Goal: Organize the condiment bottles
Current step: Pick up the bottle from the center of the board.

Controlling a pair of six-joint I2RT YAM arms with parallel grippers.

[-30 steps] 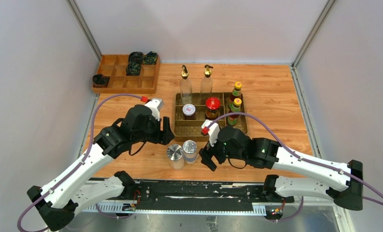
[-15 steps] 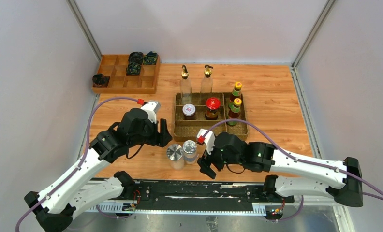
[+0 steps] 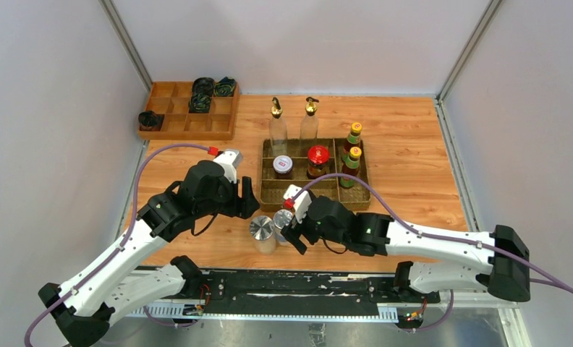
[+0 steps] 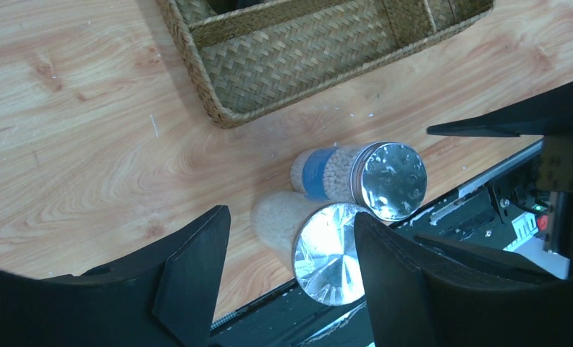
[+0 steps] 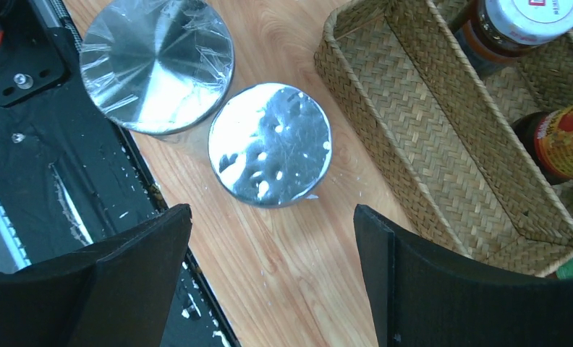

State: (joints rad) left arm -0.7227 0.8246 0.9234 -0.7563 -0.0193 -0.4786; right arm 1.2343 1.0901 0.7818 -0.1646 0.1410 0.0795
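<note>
**Light wooden table** (image 3: 414, 130), seen from above. Right of centre lies a woven straw basket with dividers (image 3: 263, 175). At the far left sits a wooden compartment box (image 3: 218, 124) holding dark cloth rolls (image 3: 200, 103).

**Grippers.** The left gripper (image 4: 291, 224) hangs over bare table just left of the basket's near corner, its fingers parted and empty. The right gripper (image 5: 269, 213) hangs low at the basket's near side. Its jaws are spread wide with nothing between them, and they point at the shakers.

**Bottles and jars.** Two clear gold-spouted bottles (image 3: 277, 124) stand inside the basket at its far rim. Two dark yellow-capped sauce bottles (image 3: 351, 163) occupy its right compartments. A red-lidded jar (image 3: 317, 156) stands in the middle section and a white-lidded jar (image 3: 283, 165) in the left one.

**Shakers.** Both stand outside the basket, close to the table's near edge. One is a silver-lidded shaker with a perforated top (image 5: 270, 144). On its left, touching it or nearly so, is a silver-lidded shaker with a smooth top (image 5: 157, 65).

**Hazards, as judged.**
- The perforated shaker appears to be the target, but the gap to its neighbour leaves little room for a finger. A descending or closing jaw may strike the smooth-topped shaker and tip it over the near edge.
- The basket wall crowds the opposite side.
- The two wrists sit close together and could collide.
- A shallow grip on the round body may slip.
</note>
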